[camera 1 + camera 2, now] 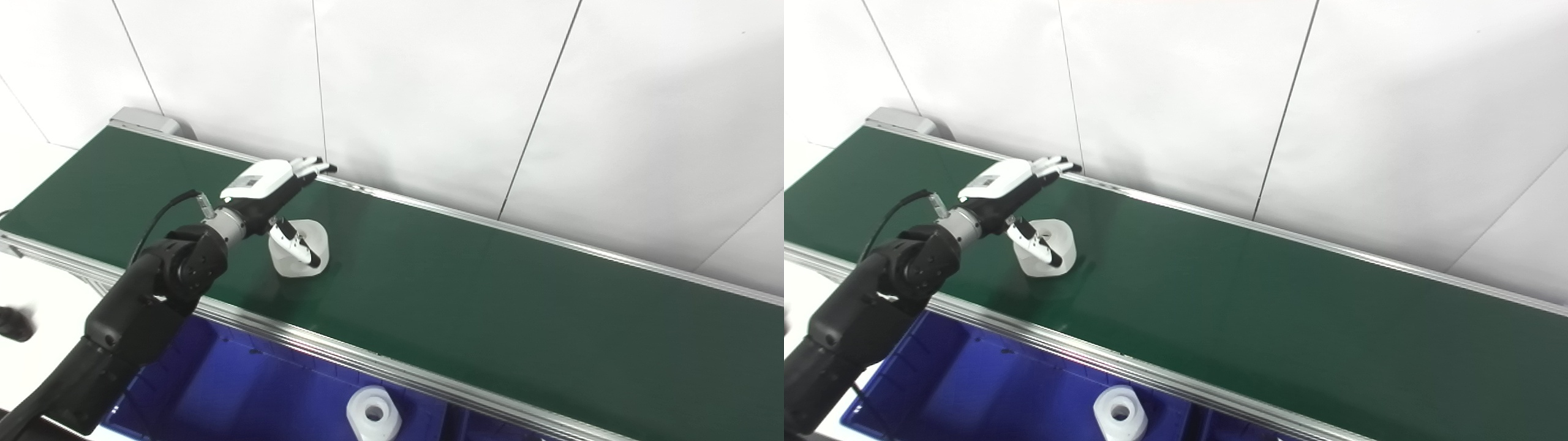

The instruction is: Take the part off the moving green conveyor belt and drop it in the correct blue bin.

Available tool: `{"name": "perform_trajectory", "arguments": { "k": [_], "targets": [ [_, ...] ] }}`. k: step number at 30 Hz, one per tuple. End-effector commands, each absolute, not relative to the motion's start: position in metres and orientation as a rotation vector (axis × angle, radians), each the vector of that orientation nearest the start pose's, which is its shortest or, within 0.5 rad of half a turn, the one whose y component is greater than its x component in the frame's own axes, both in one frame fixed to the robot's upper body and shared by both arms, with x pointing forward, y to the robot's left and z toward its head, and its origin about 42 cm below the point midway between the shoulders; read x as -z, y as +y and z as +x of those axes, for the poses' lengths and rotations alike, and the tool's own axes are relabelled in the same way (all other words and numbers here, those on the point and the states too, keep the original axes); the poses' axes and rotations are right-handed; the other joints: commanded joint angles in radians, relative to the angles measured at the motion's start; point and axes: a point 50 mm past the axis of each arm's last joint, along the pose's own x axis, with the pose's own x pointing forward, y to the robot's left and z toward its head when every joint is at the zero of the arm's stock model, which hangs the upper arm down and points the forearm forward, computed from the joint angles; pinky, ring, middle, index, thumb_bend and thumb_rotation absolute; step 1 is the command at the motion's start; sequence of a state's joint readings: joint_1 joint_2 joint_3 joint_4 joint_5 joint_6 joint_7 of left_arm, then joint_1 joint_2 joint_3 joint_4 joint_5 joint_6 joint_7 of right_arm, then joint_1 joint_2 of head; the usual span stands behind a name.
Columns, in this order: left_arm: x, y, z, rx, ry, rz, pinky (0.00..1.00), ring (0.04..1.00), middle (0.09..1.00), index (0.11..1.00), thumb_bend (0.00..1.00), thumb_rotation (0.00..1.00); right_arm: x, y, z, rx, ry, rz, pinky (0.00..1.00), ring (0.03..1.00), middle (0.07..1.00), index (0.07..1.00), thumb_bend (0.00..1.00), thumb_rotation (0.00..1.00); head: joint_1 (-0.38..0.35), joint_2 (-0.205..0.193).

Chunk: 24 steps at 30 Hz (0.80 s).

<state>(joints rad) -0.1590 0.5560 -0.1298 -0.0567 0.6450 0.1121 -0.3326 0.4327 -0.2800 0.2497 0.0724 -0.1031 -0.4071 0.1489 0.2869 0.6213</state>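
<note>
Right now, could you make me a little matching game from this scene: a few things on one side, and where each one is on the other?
Things:
1. white part on the belt
2. white part with a hole
3. left robot hand
4. grey end cover

Places:
A. far end of the conveyor belt
B. inside the blue bin
C. over the belt, fingers spread
D. under the thumb

Pairs: 1-D, 2-B, 3-C, 4-A

White wall panels [429, 92] behind the line.
Thin dark seams run between the panels; a grey housing [144, 119] sits at the far left end, and a dark blurred object [13, 323] lies at the left edge.
</note>
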Motion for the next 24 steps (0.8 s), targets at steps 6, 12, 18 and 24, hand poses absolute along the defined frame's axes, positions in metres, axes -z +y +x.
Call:
{"name": "perform_trajectory", "arguments": {
  "k": [6, 12, 18, 24],
  "targets": [
    [-0.155, 0.345, 0.328, 0.356, 0.173, 1.204, 1.0, 1.0, 1.0, 0.926, 1.0, 0.17, -0.024, -0.253, 0.1, -0.416, 0.074, -0.255, 0.66, 0.765, 0.801, 0.867, 0.89, 0.08, 0.005, 0.006],
    [-0.126, 0.334, 0.321, 0.442, 0.198, 1.053, 1.0, 1.0, 1.0, 0.908, 0.99, 0.13, -0.025, -0.255, 0.1, -0.41, 0.073, -0.251, 0.73, 0.775, 0.803, 0.869, 0.88, 0.07, 0.007, 0.016],
    [-0.098, 0.319, 0.319, 0.319, 0.047, 0.865, 0.71, 0.801, 0.819, 0.771, 0.76, 0.0, -0.028, -0.256, 0.1, -0.402, 0.067, -0.265, 0.75, 0.787, 0.805, 0.872, 0.87, 0.08, 0.009, 0.021],
    [-0.081, 0.3, 0.317, 0.162, -0.113, 0.668, 0.46, 0.415, 0.49, 0.559, 0.5, 0.0, -0.029, -0.254, 0.099, -0.397, 0.063, -0.262, 0.72, 0.782, 0.803, 0.867, 0.85, 0.08, 0.008, 0.03]
  ]
}}
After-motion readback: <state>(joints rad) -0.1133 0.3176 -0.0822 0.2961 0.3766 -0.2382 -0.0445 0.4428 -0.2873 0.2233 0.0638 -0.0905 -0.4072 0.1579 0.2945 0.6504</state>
